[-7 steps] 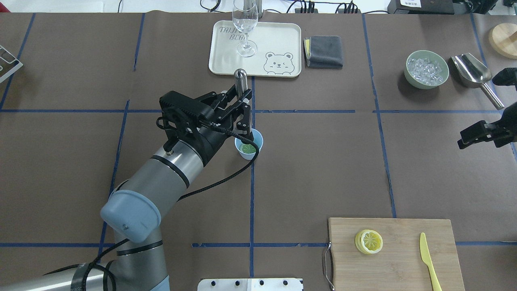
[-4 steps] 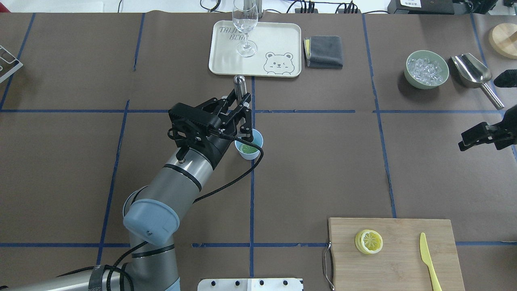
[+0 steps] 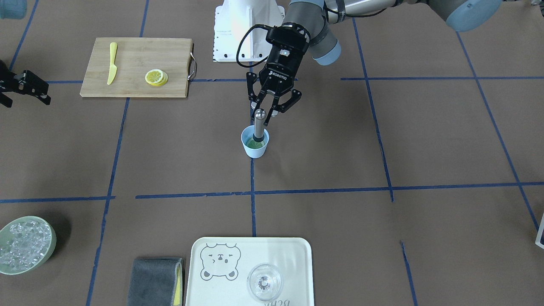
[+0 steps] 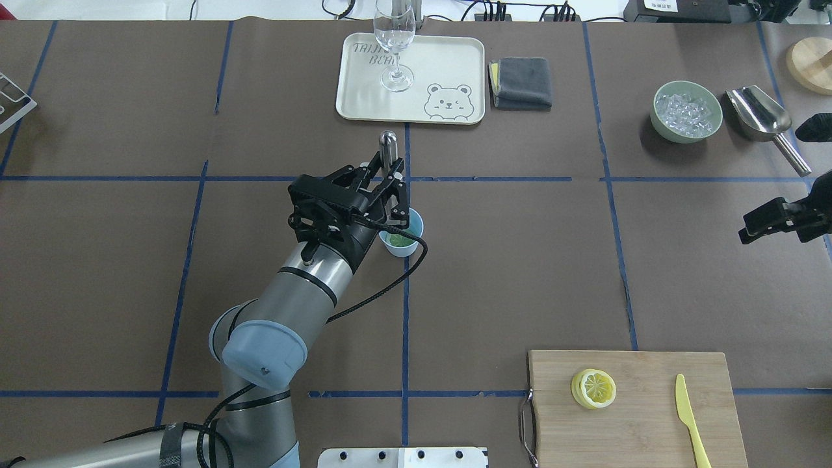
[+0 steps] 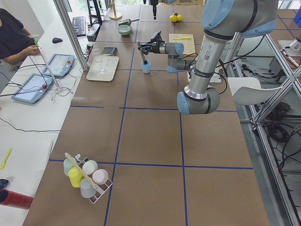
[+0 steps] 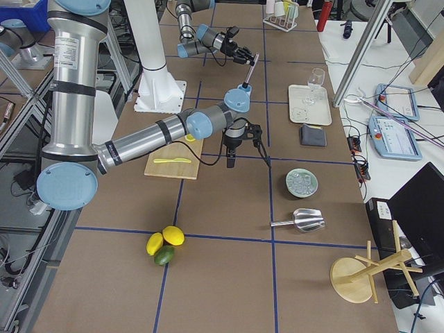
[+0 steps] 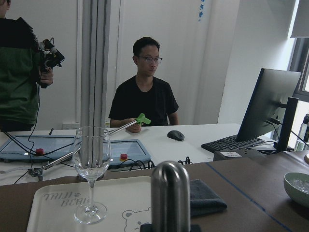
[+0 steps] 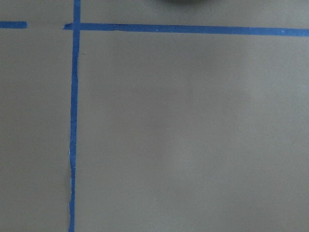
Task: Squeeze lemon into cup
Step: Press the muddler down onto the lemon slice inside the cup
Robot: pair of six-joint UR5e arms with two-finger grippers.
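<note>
The light-blue cup stands near the table's middle with something green in its bottom. A steel muddler hangs at its mouth, foot still above the green stuff. My left gripper is shut on the muddler's shaft just above the cup's rim, and the muddler's rounded top shows in the lower middle of the left wrist view. The lemon lies as a small stack of slices on the wooden cutting board, far from both grippers. My right gripper hovers open over bare table at the edge, holding nothing.
A yellow toy knife lies on the board. At the far side are a tray with a wine glass, a grey cloth, a green ice bowl and a metal scoop. People sit beyond the table.
My left arm has swung in closer over the cup, and the muddler's top has dropped lower and nearer the cup. The right gripper has hardly moved.
</note>
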